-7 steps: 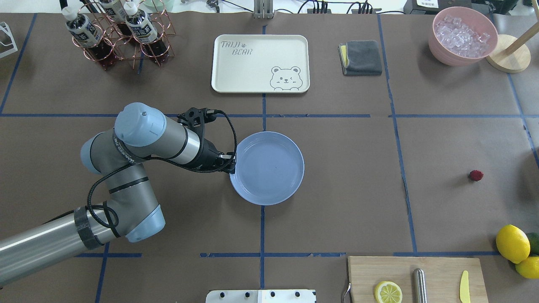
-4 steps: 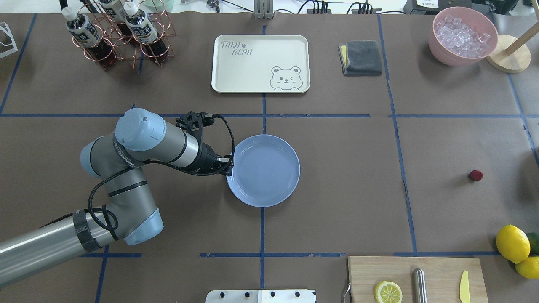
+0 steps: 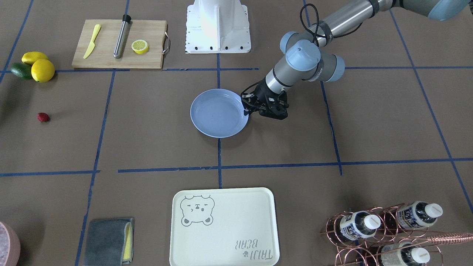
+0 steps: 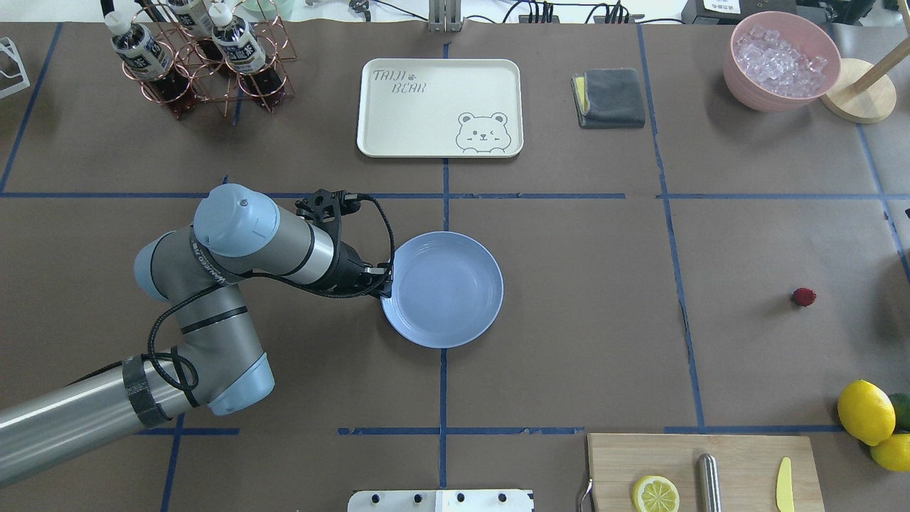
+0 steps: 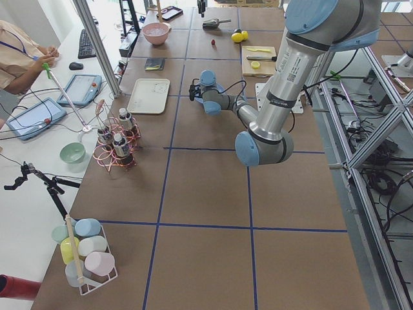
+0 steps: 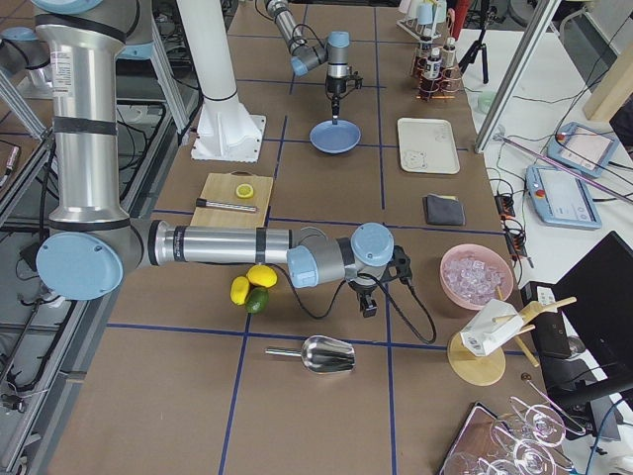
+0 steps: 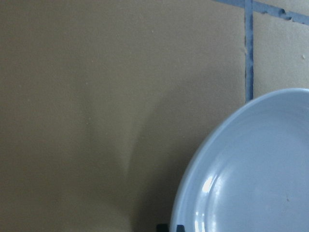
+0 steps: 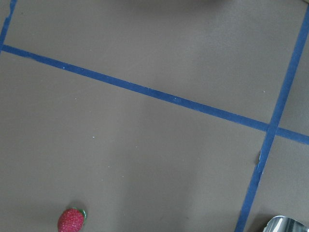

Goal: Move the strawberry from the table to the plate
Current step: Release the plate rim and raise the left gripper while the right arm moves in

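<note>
Nearest the robot, at 4 o'clock from the plate (image 4: 448, 288) in the overhead view: a wooden cutting board (image 4: 739, 455) with a lemon half (image 4: 655, 493) on it.

Farther out, mid-tabletop (image 4: 583, 320): the left end effector (image 4: 386, 284), pinched narrow on the plate's 9 o'clock rim and holding it. Against a second ago, smaller-looking plate in the overhead view, drawn a little toward 9 o'clock together with the end effector; most of that shift early, only a slight one in the last stretch. Cannot tell whether resting on the tabletop or just above it.

At 3 o'clock from the plate, well apart and beyond a blue tape line (image 4: 675, 270): the strawberry (image 4: 804, 296), lying on the tabletop in the same spot as before. Seen too at the lower left of the right wrist view.

Right end effector (image 6: 368, 305) visible only from the side camera, low over the tabletop; wide open.

Farthest, at 12 o'clock from the plate: the cream bear-print tray (image 4: 426, 121), unmoved.
</note>
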Robot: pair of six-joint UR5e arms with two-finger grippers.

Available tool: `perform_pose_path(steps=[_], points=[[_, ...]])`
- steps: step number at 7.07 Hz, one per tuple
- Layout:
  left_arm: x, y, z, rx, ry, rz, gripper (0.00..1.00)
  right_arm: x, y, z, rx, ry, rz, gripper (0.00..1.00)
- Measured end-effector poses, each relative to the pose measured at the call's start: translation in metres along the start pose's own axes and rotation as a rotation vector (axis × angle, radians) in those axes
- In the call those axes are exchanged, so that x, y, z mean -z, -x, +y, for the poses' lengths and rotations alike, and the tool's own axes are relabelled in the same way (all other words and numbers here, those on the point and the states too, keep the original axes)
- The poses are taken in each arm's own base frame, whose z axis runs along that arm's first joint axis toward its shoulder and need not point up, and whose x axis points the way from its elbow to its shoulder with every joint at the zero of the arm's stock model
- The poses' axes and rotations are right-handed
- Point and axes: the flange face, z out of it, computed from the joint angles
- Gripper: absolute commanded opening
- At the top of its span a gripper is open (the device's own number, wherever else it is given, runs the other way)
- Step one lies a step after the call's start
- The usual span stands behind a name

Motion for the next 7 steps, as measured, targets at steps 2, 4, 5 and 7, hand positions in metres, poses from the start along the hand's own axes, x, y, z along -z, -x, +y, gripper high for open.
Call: perform_pose_path(steps=[2,4,5,7], points=[[0.000,0.004,-0.001,-0.002,-0.026,-0.007,0.77,-0.005,0.009,-0.004,0.017,0.009,-0.019,1.00],[0.021,-0.005,-0.008,-0.013,-0.056,0.025,0.79,-0.009,0.031,-0.015,0.034,0.014,-0.082,1.00],[0.044,-0.015,-0.016,-0.020,-0.083,0.057,0.80,-0.007,0.046,-0.021,0.005,0.012,-0.096,1.00],[0.067,-0.025,-0.021,-0.025,-0.109,0.089,0.82,-0.020,0.090,-0.027,-0.103,-0.023,-0.071,1.00]])
